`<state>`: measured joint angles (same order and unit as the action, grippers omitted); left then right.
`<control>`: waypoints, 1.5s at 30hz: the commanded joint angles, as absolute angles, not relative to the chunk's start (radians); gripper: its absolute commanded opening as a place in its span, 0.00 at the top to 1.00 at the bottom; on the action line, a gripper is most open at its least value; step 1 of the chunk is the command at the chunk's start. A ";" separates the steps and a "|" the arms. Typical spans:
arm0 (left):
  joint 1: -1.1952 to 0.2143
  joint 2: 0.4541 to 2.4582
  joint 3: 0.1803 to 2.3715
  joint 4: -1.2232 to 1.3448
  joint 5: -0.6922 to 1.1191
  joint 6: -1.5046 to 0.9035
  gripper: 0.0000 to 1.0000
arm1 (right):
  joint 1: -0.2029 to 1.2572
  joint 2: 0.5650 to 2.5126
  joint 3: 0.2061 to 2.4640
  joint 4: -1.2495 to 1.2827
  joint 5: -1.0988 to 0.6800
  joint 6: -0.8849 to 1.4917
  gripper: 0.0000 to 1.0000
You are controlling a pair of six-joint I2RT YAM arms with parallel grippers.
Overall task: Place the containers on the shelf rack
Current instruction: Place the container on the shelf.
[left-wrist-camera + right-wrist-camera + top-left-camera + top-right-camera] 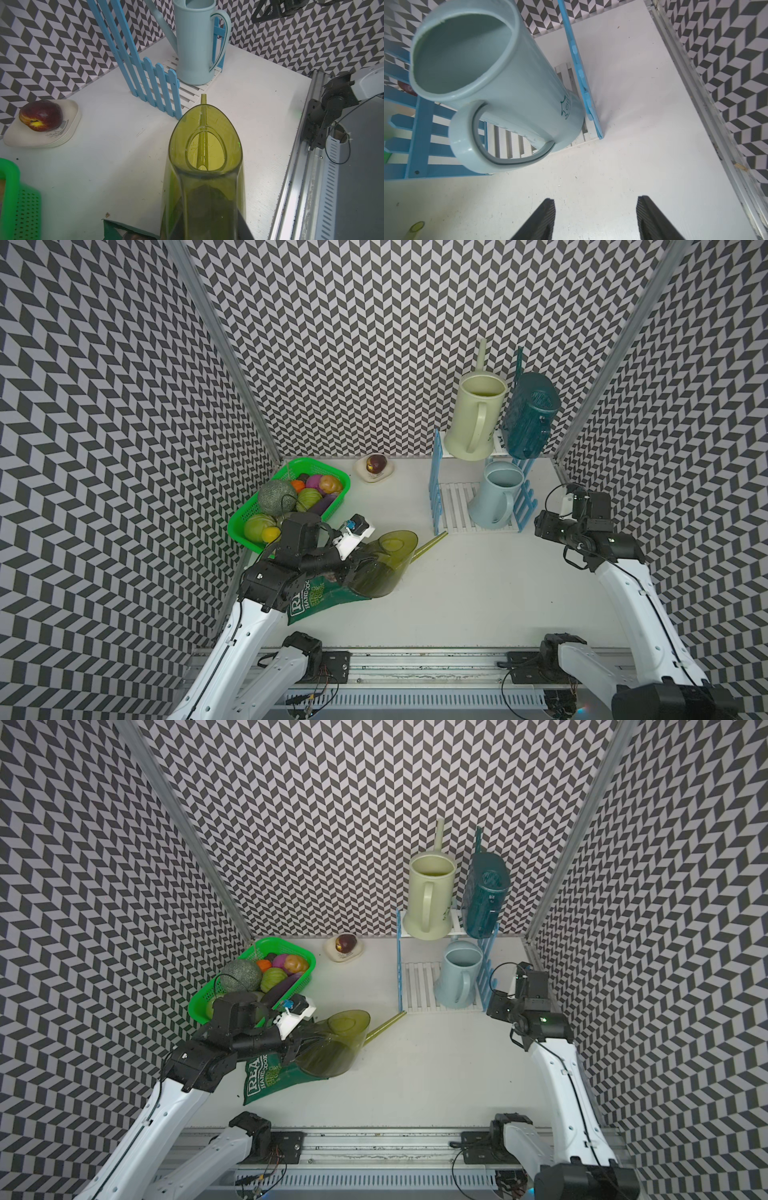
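Observation:
My left gripper (207, 218) is shut on the handle of the translucent olive-green watering can (386, 568) (205, 149). The can is tilted, and its spout (432, 543) points at the shelf rack (457, 506). On the rack's top shelf stand a cream can (469, 418) and a dark teal can (528, 418) that leans. A pale blue can (494, 497) (508, 72) stands on the right side of the lower shelf. My right gripper (596, 202) is open and empty, just right of the rack's front corner (540, 526).
A green basket (245, 522) full of fruit sits at the left, partly under my left arm. A cream dish (388, 472) with a dark fruit lies near the back wall. A green bag (316, 601) lies under the olive can. Patterned walls close in on three sides.

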<state>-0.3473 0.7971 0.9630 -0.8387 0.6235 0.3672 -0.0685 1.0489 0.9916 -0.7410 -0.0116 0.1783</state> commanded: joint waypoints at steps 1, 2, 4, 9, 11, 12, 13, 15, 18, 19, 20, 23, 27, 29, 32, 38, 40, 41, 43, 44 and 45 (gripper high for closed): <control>-0.354 0.786 0.990 -0.785 0.718 0.341 0.94 | -0.072 1.089 1.005 -0.591 -0.027 0.158 0.42; -0.355 0.789 0.984 -0.768 0.727 0.329 0.94 | -0.072 1.104 1.018 -0.583 -0.024 0.157 0.43; -0.359 0.804 0.971 -0.728 0.751 0.291 0.95 | -0.072 1.147 1.030 -0.559 -0.007 0.160 0.44; -0.381 0.838 0.965 -0.679 0.776 0.252 0.95 | -0.072 1.238 1.035 -0.519 0.003 0.151 0.44; -0.389 0.846 0.962 -0.659 0.771 0.243 0.95 | -0.072 1.261 1.030 -0.490 0.006 0.151 0.45; -0.393 0.851 0.962 -0.652 0.768 0.242 0.95 | -0.072 1.273 1.025 -0.472 0.008 0.151 0.46; -0.395 0.855 0.962 -0.646 0.766 0.239 0.96 | -0.073 1.284 1.021 -0.456 0.010 0.151 0.46; -0.402 0.864 0.961 -0.634 0.764 0.236 0.96 | -0.072 1.311 1.020 -0.430 0.013 0.145 0.47; -0.409 0.878 0.955 -0.620 0.751 0.238 0.96 | -0.072 1.357 1.023 -0.392 0.018 0.125 0.48; -0.410 0.883 0.952 -0.616 0.746 0.240 0.96 | -0.072 1.371 1.023 -0.379 0.015 0.118 0.49; -0.410 0.888 0.948 -0.613 0.744 0.241 0.96 | -0.072 1.386 1.021 -0.365 0.010 0.114 0.50; -0.411 0.900 0.940 -0.587 0.735 0.233 0.97 | -0.072 1.425 1.025 -0.343 -0.014 0.106 0.53; -0.414 0.916 0.936 -0.550 0.729 0.214 0.97 | -0.069 1.462 1.023 -0.317 -0.023 0.097 0.55; -0.414 0.929 0.936 -0.540 0.734 0.210 0.97 | -0.069 1.471 1.020 -0.299 -0.018 0.091 0.56; -0.420 0.949 0.937 -0.525 0.733 0.202 0.98 | -0.069 1.484 1.025 -0.288 -0.040 0.088 0.59; -0.429 0.970 0.932 -0.470 0.720 0.160 1.00 | -0.053 1.469 1.021 -0.272 -0.061 0.084 0.66; -0.435 0.981 0.936 -0.454 0.704 0.144 1.00 | -0.049 1.460 1.017 -0.269 -0.066 0.087 0.69; -0.439 0.988 0.937 -0.446 0.695 0.133 1.00 | -0.044 1.453 1.014 -0.267 -0.074 0.089 0.71; -0.446 0.996 0.939 -0.433 0.679 0.118 1.00 | -0.027 1.447 1.010 -0.268 -0.072 0.090 0.72; -0.451 0.998 0.940 -0.427 0.669 0.110 1.00 | -0.018 1.446 1.009 -0.269 -0.070 0.091 0.72; -0.456 1.000 0.940 -0.420 0.662 0.104 1.00 | -0.009 1.445 1.008 -0.271 -0.067 0.093 0.72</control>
<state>-0.4419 1.0031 0.9276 -0.5186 0.6716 0.1398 -0.0475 1.4738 1.0088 -0.3286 -0.0326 0.0933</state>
